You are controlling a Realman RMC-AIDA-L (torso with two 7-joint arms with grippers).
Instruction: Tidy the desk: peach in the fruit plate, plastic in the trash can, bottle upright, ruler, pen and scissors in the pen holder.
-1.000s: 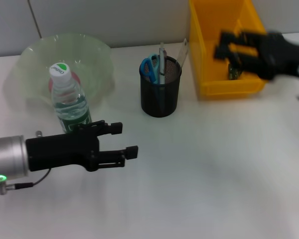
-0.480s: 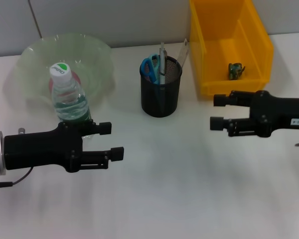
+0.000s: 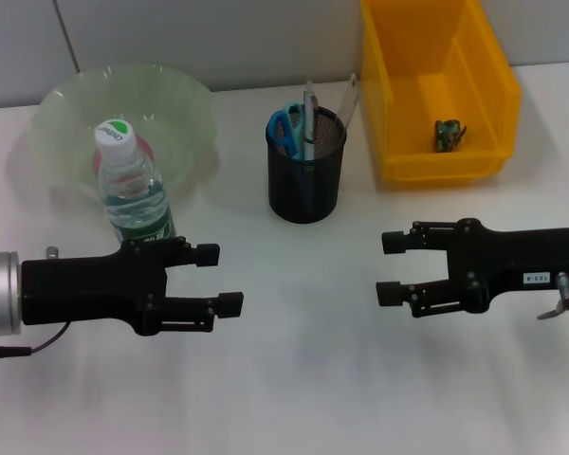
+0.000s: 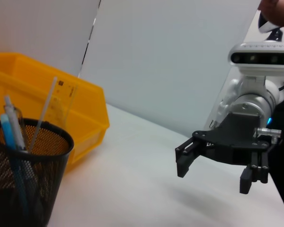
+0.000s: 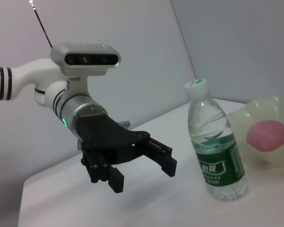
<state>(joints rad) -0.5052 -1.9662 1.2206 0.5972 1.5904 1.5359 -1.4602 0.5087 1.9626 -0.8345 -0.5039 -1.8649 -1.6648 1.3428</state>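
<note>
**Both grippers empty over a desk that looks tidied**

The left gripper [image 3: 218,280] is held with fingers spread and nothing between them, low over the near left of the table [image 3: 303,379], just in front of the bottle [image 3: 131,190]. The right gripper [image 3: 391,268] is likewise spread and empty, facing it across the near right of the table, in front of the bin [image 3: 436,166].

The bottle is seen standing upright, cap on, beside the plate [image 3: 180,104]. The peach [image 5: 268,135] lies in the plate, as shown in the right wrist view. Scissors [image 3: 284,128], a pen [image 3: 308,118] and a ruler [image 3: 347,98] stand in the holder [image 3: 306,180]. A small crumpled piece [image 3: 448,133], judged to be the plastic, lies in the bin.

Every listed item appears placed, so the task is judged complete or nearly so; only a withdrawal of both arms seems called for.

Open table lies between the two grippers and toward the near edge. The left fingers are close to the bottle, so any pull-back should be directed away from it to avoid tipping it.
</note>
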